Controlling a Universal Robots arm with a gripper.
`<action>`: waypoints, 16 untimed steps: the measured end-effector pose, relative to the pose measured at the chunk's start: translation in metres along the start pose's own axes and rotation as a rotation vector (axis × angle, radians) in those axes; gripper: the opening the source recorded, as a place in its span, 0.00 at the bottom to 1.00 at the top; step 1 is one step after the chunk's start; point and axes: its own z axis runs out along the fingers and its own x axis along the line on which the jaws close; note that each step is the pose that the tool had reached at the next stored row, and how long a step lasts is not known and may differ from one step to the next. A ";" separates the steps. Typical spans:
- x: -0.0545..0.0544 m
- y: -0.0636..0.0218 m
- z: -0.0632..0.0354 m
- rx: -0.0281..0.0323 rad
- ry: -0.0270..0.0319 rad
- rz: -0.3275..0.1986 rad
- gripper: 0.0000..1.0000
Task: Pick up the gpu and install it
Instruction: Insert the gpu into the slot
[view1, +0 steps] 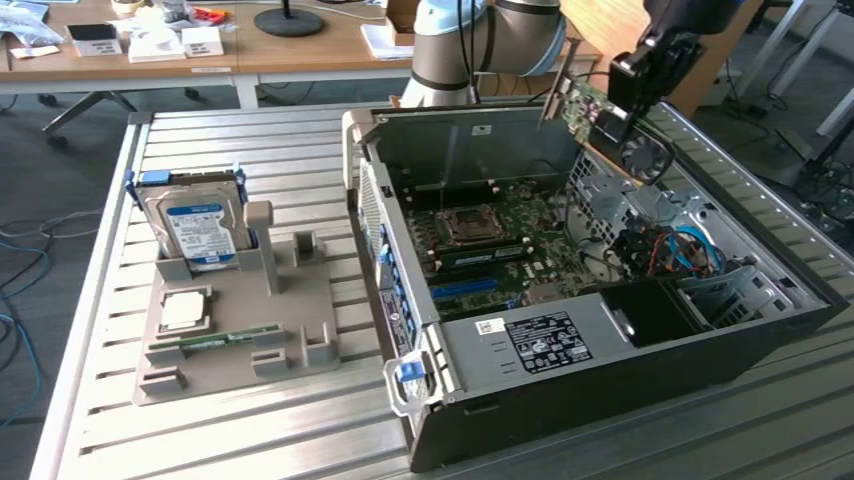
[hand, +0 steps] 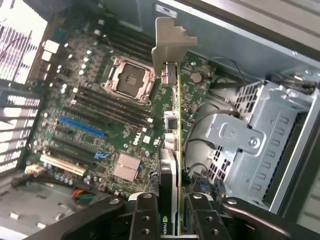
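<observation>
My gripper (view1: 641, 72) is shut on the gpu (view1: 603, 118), a green card with a black cooler and fan and a pale metal end bracket. The card hangs tilted in the air above the far right part of the open computer case (view1: 747, 330). In the wrist view the gpu (hand: 176, 130) appears edge-on between my two black fingers (hand: 145, 215), its metal bracket (hand: 170, 42) pointing away from me. Below it lies the green motherboard (hand: 100, 115) with an empty processor socket (hand: 131, 80) and a blue slot (hand: 82, 127).
A grey holder (view1: 234, 330) on the slatted metal table (view1: 200, 440) carries an upright hard drive (view1: 198, 225), a processor chip (view1: 184, 308) and a memory stick (view1: 230, 340). Inside the case sit a silver drive cage (hand: 250, 140) and loose cables (view1: 681, 250). Desks stand behind.
</observation>
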 end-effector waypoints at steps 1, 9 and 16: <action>0.000 0.0000 0.0001 -0.0003 0.0007 -0.017 0.27; 0.000 0.0000 0.0005 -0.0022 0.0069 -0.157 0.27; 0.000 0.0000 0.0008 -0.0040 0.0122 -0.278 0.27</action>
